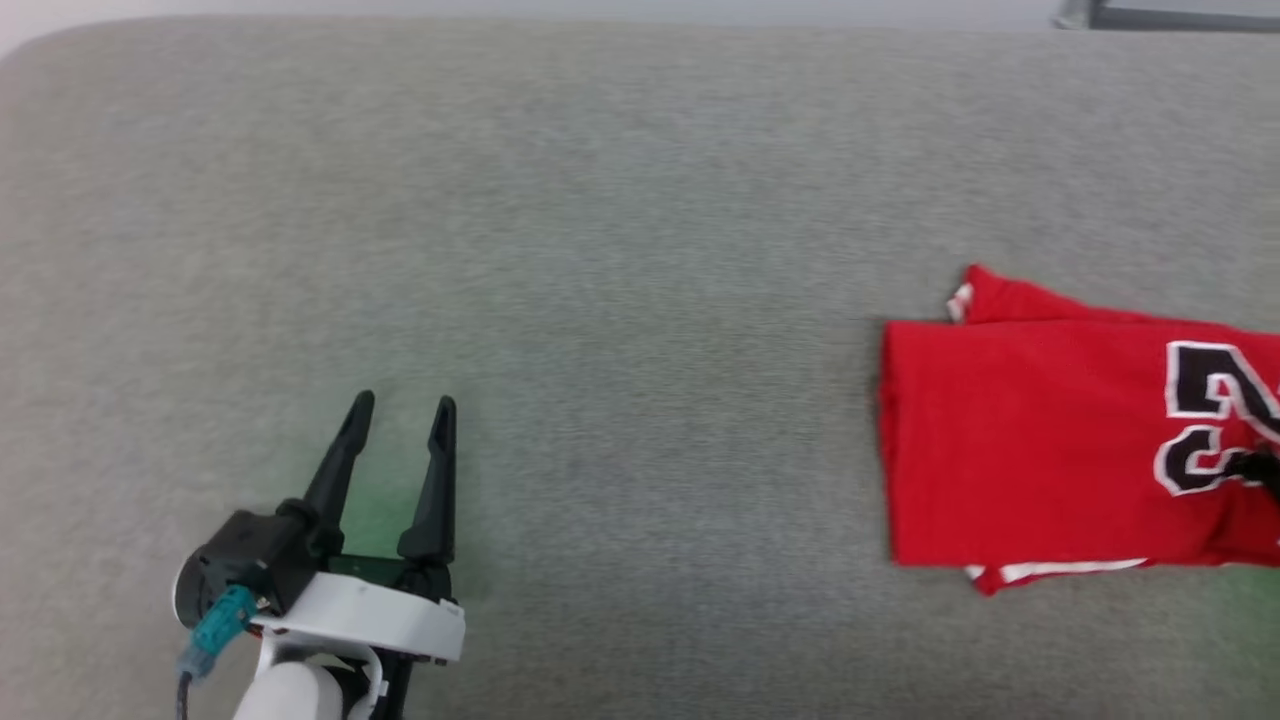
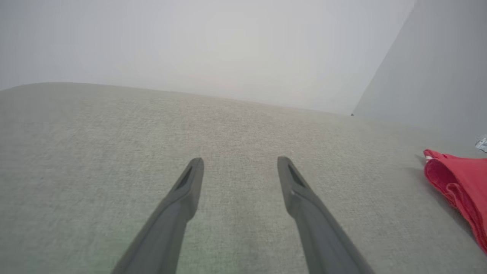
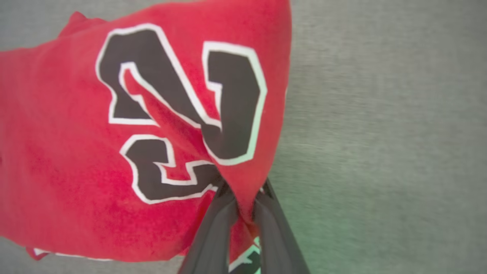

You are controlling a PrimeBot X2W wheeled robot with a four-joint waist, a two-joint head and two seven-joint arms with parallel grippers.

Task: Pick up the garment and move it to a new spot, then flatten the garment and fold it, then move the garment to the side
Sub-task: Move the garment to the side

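Note:
The garment [image 1: 1040, 450], a folded red jersey with a black "23" outlined in white, lies at the right edge of the grey surface [image 1: 600, 250]. In the right wrist view my right gripper [image 3: 243, 190] is shut on a pinched fold of the garment [image 3: 76, 152] beside the numbers, and the cloth bunches up between its dark fingers. A dark fingertip shows at the head view's right edge on the numbers. My left gripper [image 1: 400, 405] stands open at the lower left, far from the garment, nothing between its fingers [image 2: 190, 182]. The garment's red edge [image 2: 460, 186] appears at the left wrist view's right.
Beyond the padded grey surface's far edge there is a pale wall [image 2: 228, 45]. A grey metal frame [image 1: 1160, 15] shows at the top right corner, past that edge. The surface [image 2: 95, 152] stretches wide and bare between my left gripper and the garment.

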